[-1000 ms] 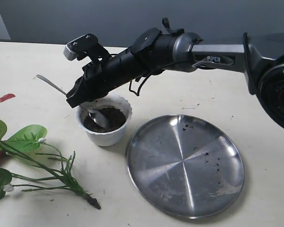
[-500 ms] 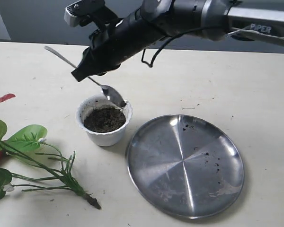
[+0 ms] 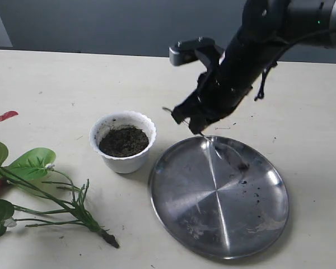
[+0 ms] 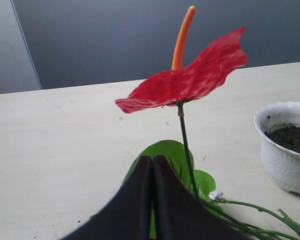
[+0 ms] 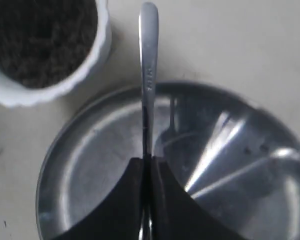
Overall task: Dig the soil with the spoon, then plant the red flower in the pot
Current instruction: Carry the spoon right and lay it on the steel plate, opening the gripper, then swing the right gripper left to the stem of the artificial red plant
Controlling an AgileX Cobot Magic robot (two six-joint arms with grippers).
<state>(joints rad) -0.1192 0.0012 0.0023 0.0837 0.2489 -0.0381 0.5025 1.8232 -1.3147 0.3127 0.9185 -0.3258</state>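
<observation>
Gripping spoon (image 5: 148, 75) between closed jaws of right gripper (image 3: 199, 124) over steel plate (image 3: 213, 224), at plate's 11 o'clock edge; spoon bowl hidden, only handle showing in wrist view. Pot (image 3: 123, 141) of soil (image 3: 123, 140) at plate's 9 o'clock, just beside. Red flower (image 4: 190, 80) lying near pot, cut off by exterior frame. Left gripper (image 4: 152, 172) jaws pressed together, nothing visibly held.

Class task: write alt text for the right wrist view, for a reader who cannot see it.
The right gripper, shut on the spoon, holds it above the steel plate. The white pot of soil stands just beyond the plate's rim.
</observation>
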